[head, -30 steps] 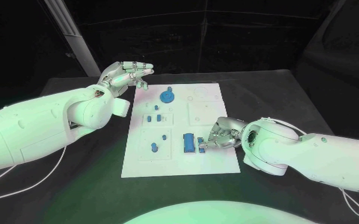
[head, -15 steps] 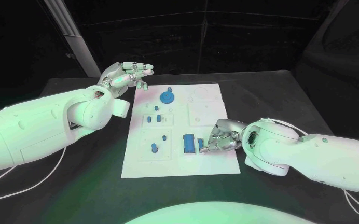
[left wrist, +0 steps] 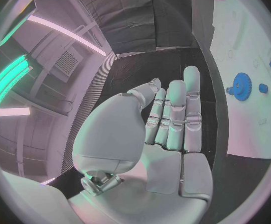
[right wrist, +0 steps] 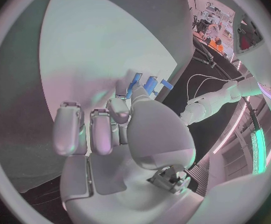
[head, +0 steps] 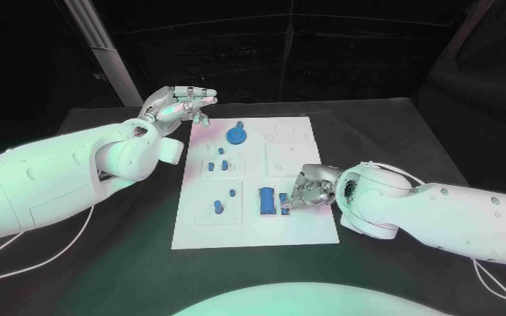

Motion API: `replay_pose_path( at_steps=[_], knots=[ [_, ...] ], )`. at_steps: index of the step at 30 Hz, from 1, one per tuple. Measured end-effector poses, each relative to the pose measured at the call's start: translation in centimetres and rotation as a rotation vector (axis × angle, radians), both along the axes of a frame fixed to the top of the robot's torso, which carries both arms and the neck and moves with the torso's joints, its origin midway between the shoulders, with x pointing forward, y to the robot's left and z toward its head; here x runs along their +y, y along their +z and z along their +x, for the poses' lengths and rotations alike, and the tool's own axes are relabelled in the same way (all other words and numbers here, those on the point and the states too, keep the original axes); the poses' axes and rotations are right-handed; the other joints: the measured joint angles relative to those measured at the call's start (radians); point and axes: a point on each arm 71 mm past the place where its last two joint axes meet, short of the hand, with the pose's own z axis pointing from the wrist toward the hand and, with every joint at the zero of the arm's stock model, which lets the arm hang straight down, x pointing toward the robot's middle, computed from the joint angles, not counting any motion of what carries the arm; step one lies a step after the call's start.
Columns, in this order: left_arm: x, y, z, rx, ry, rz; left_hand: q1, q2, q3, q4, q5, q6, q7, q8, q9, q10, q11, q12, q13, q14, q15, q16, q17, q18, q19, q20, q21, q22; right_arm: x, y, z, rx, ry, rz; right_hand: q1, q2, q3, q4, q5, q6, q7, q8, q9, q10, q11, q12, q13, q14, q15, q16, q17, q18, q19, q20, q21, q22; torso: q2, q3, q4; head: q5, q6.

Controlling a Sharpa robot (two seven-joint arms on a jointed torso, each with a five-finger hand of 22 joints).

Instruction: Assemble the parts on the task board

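Observation:
The white task board [head: 300, 224] lies mid-table. On it a blue gear [head: 236, 136] sits at the far end, small blue parts [head: 219, 164] lie mid-left, and a blue block [head: 267, 200] stands near the front. My right hand [head: 310, 189] is curled down on the board's right side, thumb tip touching a small blue part [head: 284, 202] beside the block. The right wrist view has that part [right wrist: 135, 82] at the thumb tip. My left hand [head: 179, 105] hovers open past the board's far-left corner, holding nothing. In the left wrist view, that hand [left wrist: 173, 119] is beside the gear [left wrist: 240, 83].
Two more small blue parts [head: 218, 207] sit at the board's front left. The black table [head: 105, 257] surrounds the board. A slanted pale post [head: 100, 45] stands behind my left arm.
My right hand is still at the small part. The left hand has stayed in place.

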Motion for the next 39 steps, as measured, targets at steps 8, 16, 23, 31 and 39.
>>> replay_pose_path(
  at_steps=[8, 16, 23, 31, 39],
  knots=[
    [0.1, 0.0, 0.0, 0.0, 0.001, 0.001, 0.0, 0.0, 0.0, 0.0, 0.0, 0.0, 0.0, 0.0, 0.0, 0.0, 0.0, 0.0, 0.0, 0.0, 0.0, 0.0, 0.0, 0.0, 0.0, 0.0, 0.0, 0.0, 0.1, 0.1, 0.0, -0.009, 0.018, -0.002, 0.005, -0.013, -0.012, -0.01, 0.0, -0.014, 0.002, -0.008, -0.001, 0.0, 0.0, 0.0, 0.001, 0.0, 0.0, 0.0, 0.0, 0.0, 0.0, 0.0, 0.0, -0.002, -0.002, 0.0, -0.0012, 0.004, 0.004],
    [0.0, 0.0, 0.1, 0.001, 0.002, 0.002, 0.0, 0.0, 0.0, 0.0, 0.0, 0.0, 0.0, 0.0, 0.0, -0.004, 0.004, 0.0, 0.0, -0.004, 0.004, 0.0, -0.003, 0.0, 0.0, 0.0, 0.0, 0.0, -0.7, 0.3, -0.1, -0.049, -0.009, 0.053, 0.0, -0.018, -0.029, -0.004, 0.002, -0.023, 0.006, -0.014, -0.007, 0.0, 0.0, 0.0, 0.0, 0.0, 0.0, 0.0, 0.0, 0.0, 0.0, 0.0, 0.0, -0.005, -0.005, -0.0002, -0.0036, -0.001, 0.011],
    [0.2, -0.5, 0.0, 0.009, 0.003, 0.012, 0.0, 0.0, -0.003, -0.003, 0.0, 0.0, 0.0, 0.001, 0.0, -0.004, 0.004, 0.0, -0.001, -0.006, 0.001, 0.0, -0.003, 0.0, 0.0, 0.0, 0.0, 0.0, -1.7, 0.9, 0.3, -0.088, -0.046, 0.228, 0.011, -0.006, -0.052, -0.012, 0.014, -0.094, 0.032, -0.051, -0.017, -0.075, 0.031, -0.141, -0.108, 0.002, 0.01, -0.075, -0.055, 0.001, -0.059, 0.015, -0.082, -0.13, -0.01, -0.0011, -0.0042, -0.002, 0.021],
    [0.6, -1.1, 0.1, 0.02, 0.008, 0.026, -0.005, -0.005, -0.023, 0.017, 0.0, -0.007, 0.0, 0.013, 0.0, -0.004, 0.004, 0.018, -0.005, -0.05, 0.004, -0.036, -0.031, 0.0, -0.03, 0.01, -0.035, -0.019, -3.9, 1.0, 3.9, -0.096, -0.167, 0.552, 0.153, 0.058, -0.032, -0.076, 0.008, -0.197, 0.107, -0.111, -0.045, -0.396, 0.108, -0.646, -0.498, -0.252, 0.089, -0.768, -0.712, 0.094, -0.393, 0.08, -0.648, -0.76, -0.03, -0.0058, -0.0046, -0.001, 0.05],
    [1.4, -1.7, 1.1, 0.024, 0.044, 0.02, -0.035, -0.014, -0.094, 0.057, 0.004, -0.007, 0.0, 0.03, -0.005, 0.031, 0.016, -0.048, -0.029, -0.176, 0.044, -0.422, -0.215, 0.0, -0.201, 0.051, -0.252, -0.169, -4.8, 1.4, 8.9, -0.153, -0.301, 0.853, 0.174, 0.095, -0.029, -0.159, -0.032, -0.232, 0.143, -0.151, -0.134, -0.403, 0.175, -0.9, -0.871, -0.398, 0.176, -1.208, -1.019, 0.094, -0.487, 0.192, -1.047, -1.027, -0.054, -0.0085, -0.0132, 0.006, 0.107]
  ],
)
